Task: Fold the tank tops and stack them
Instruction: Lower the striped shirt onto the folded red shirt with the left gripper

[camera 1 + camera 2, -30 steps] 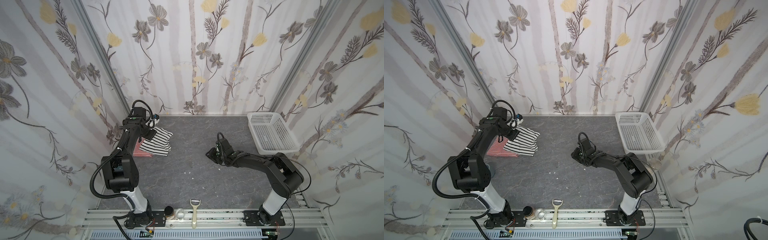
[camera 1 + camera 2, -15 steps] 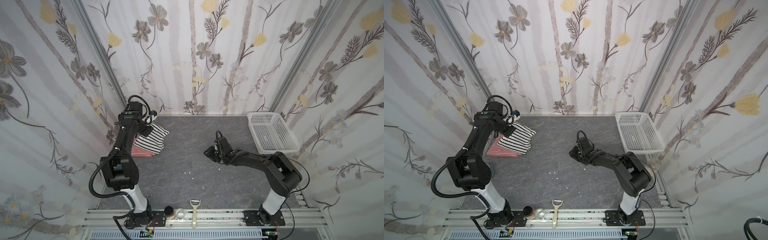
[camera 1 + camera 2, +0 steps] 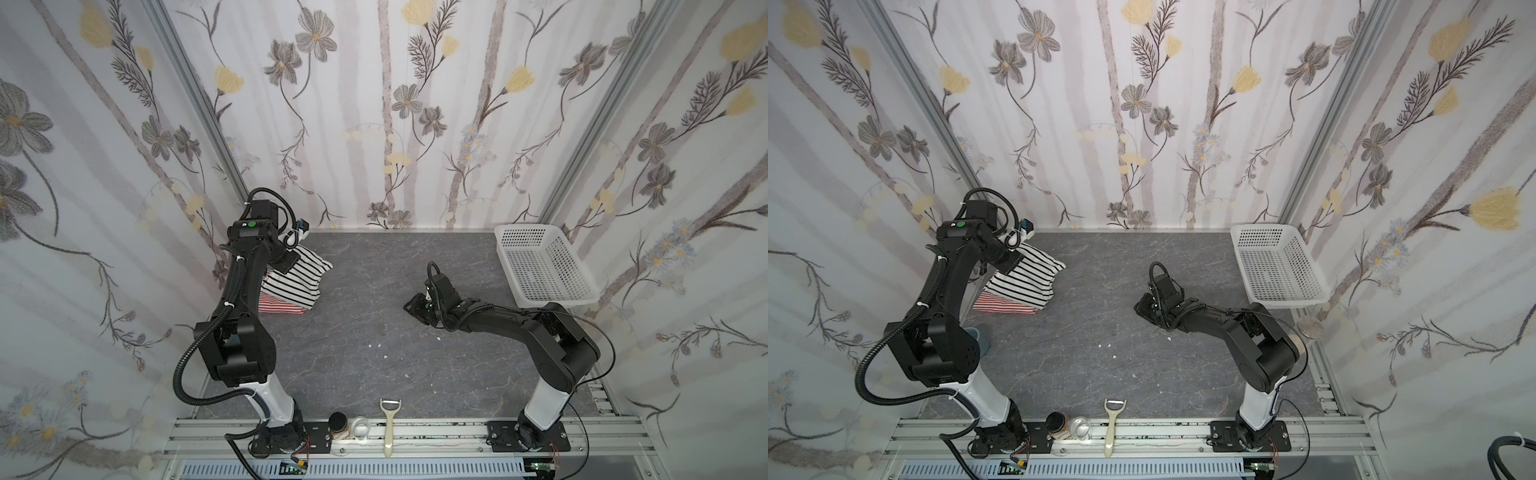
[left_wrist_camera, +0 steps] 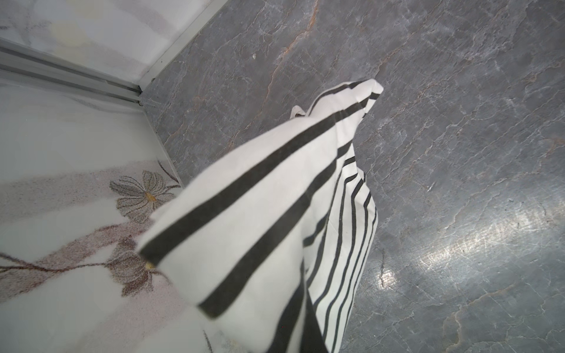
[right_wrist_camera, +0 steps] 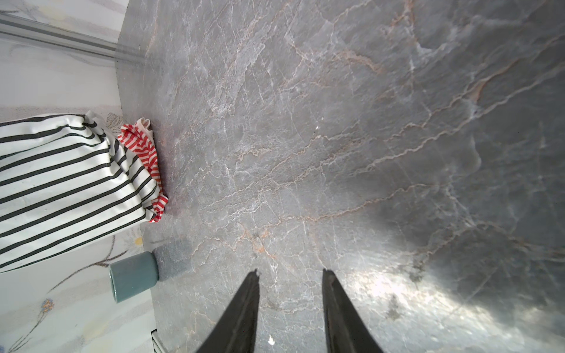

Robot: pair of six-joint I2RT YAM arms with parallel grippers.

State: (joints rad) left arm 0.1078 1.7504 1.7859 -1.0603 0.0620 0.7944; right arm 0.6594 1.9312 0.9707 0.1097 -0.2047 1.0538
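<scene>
Clamping the black-striped top [image 3: 297,279], the left gripper [image 3: 286,261] holds it over the red-striped top [image 3: 281,308] at frame left. The right gripper [image 5: 291,272] hovers mid-frame, jaws apart.

No writing, label, brand or number is legible in any view.

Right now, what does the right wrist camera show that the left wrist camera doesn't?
Only right wrist: the red-and-white striped tank top, a blue-grey cup and the right hand, open and empty. Only left wrist: nothing extra, just a hanging close-up. Both: the white tank top with thin black stripes and the grey marbled table.
</scene>
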